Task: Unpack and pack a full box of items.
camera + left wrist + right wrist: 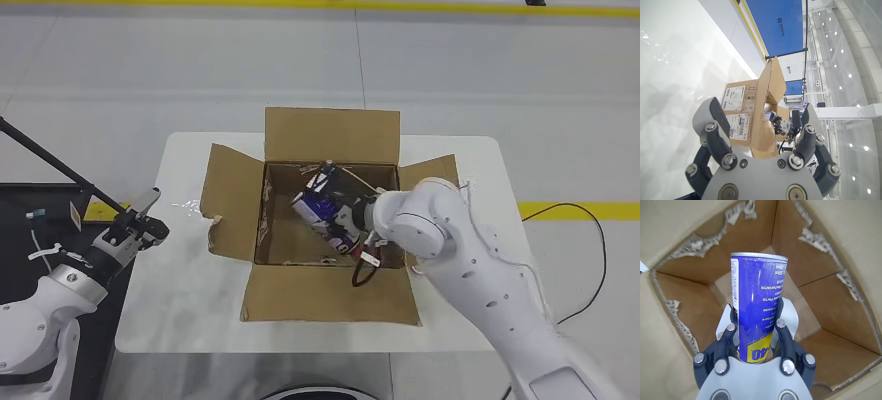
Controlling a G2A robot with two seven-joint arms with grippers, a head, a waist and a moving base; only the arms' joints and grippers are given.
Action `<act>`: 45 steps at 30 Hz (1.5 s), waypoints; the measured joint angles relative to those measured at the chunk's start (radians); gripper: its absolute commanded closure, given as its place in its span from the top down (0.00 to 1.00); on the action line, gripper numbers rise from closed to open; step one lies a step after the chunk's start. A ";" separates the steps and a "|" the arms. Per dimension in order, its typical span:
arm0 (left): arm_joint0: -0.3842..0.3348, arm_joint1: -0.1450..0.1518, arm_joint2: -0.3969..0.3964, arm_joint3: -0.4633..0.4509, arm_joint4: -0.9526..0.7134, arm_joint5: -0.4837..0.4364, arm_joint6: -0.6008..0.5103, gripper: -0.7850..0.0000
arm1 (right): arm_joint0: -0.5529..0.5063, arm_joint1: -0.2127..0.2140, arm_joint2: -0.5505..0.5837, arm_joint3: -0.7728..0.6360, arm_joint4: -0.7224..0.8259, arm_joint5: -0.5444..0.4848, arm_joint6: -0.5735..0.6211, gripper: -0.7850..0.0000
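An open cardboard box stands in the middle of the white table, flaps folded outward. My right gripper is above the box's opening, shut on a blue and yellow spray can; the can hangs tilted over the box's brown floor. From the left wrist view the can peeks over the box's torn side flap. My left gripper is open with nothing between its fingers, at the table's left edge, apart from the box.
A black stand with a thin black pole sits off the table's left edge beside my left arm. The table shows bare surface left of the box and along the near edge. A dark cable trails on the floor to the right.
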 measured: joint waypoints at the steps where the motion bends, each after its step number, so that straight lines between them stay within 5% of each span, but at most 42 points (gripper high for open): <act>1: 0.000 0.000 0.000 0.000 0.000 0.000 0.000 1.00 | -0.013 0.004 0.018 -0.010 0.008 -0.001 -0.017 0.00; 7: 0.002 0.002 -0.001 -0.002 0.001 -0.003 0.002 1.00 | -0.081 0.023 0.076 -0.051 0.009 -0.037 -0.037 0.00; 17: 0.006 0.004 -0.002 -0.004 0.004 -0.001 0.000 1.00 | -0.039 -0.013 -0.107 0.112 -0.219 0.018 -0.059 0.00; 25: 0.021 0.005 -0.028 -0.002 0.002 0.002 0.003 1.00 | 0.034 -0.057 -0.190 0.240 -0.217 0.023 -0.048 0.43; 37: 0.003 0.009 -0.027 0.014 -0.002 0.004 -0.002 1.00 | 0.095 -0.101 -0.240 0.355 -0.203 0.024 -0.010 0.60; 39: 0.003 0.009 -0.028 0.017 -0.004 0.004 0.000 1.00 | 0.101 -0.106 -0.243 0.368 -0.205 0.022 -0.001 0.58; 41: 0.004 0.010 -0.028 0.019 -0.005 0.004 0.002 1.00 | 0.108 -0.111 -0.248 0.380 -0.212 0.021 0.009 0.38; 43: 0.004 0.010 -0.028 0.019 -0.006 0.003 0.004 1.00 | 0.112 -0.114 -0.250 0.387 -0.217 0.021 0.014 0.08; 45: 0.005 0.010 -0.028 0.019 -0.008 0.002 0.007 1.00 | 0.116 -0.118 -0.251 0.393 -0.220 0.022 0.015 0.00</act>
